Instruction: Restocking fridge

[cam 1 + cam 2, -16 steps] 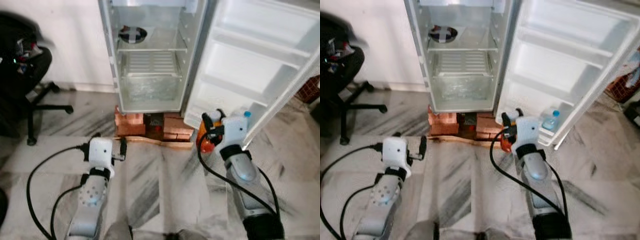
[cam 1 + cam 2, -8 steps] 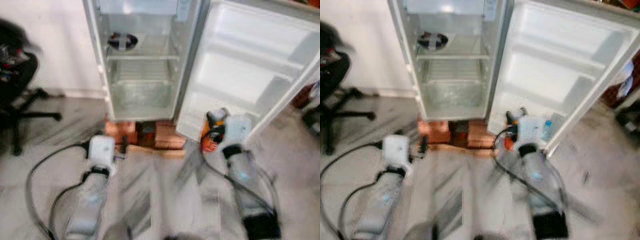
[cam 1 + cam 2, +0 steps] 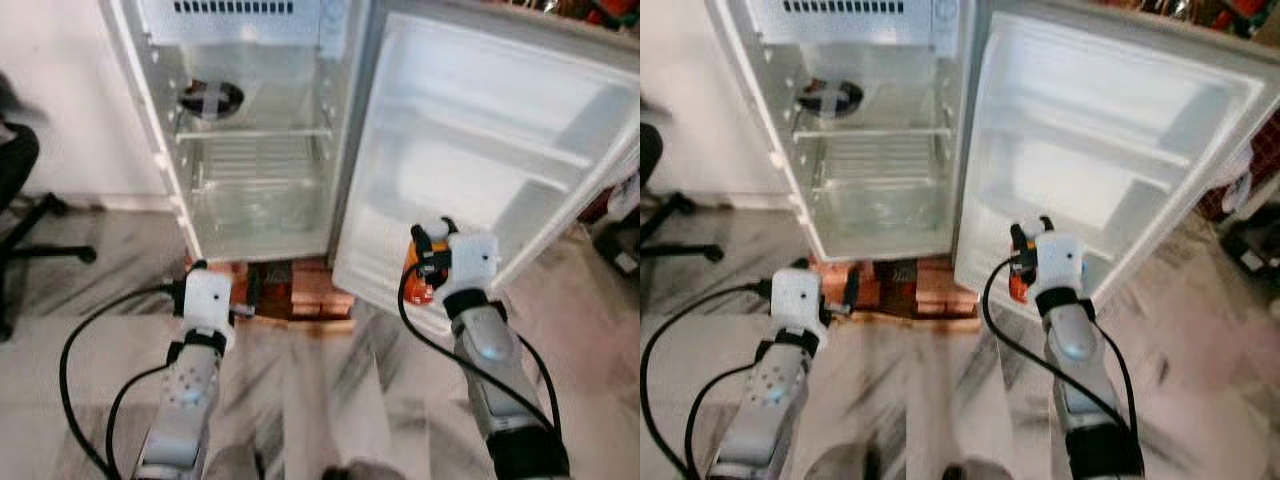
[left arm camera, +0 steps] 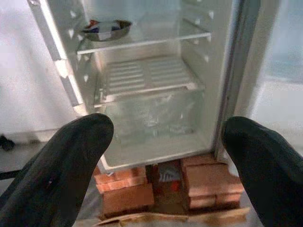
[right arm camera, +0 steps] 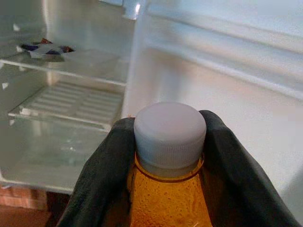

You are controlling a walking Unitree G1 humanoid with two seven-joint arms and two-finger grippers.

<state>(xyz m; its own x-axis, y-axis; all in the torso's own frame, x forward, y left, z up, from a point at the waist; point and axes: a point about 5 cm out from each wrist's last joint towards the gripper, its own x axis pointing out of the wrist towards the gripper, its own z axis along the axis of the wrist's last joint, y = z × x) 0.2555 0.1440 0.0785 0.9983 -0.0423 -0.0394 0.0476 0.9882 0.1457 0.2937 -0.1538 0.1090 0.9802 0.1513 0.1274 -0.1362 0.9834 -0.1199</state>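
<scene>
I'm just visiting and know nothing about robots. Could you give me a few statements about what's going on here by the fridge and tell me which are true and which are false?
1. The right claw is shut on a bottle of orange drink with a white cap. True.
2. The fridge door is closed. False: the door stands wide open.
3. The left claw is carrying a carton. False: its fingers are spread apart with nothing between them.
4. A dark bowl sits on the upper glass shelf inside the fridge. True.
5. The fridge stands on bricks. True.
6. The door shelves are packed full with jars. False: no jars are on them.
</scene>
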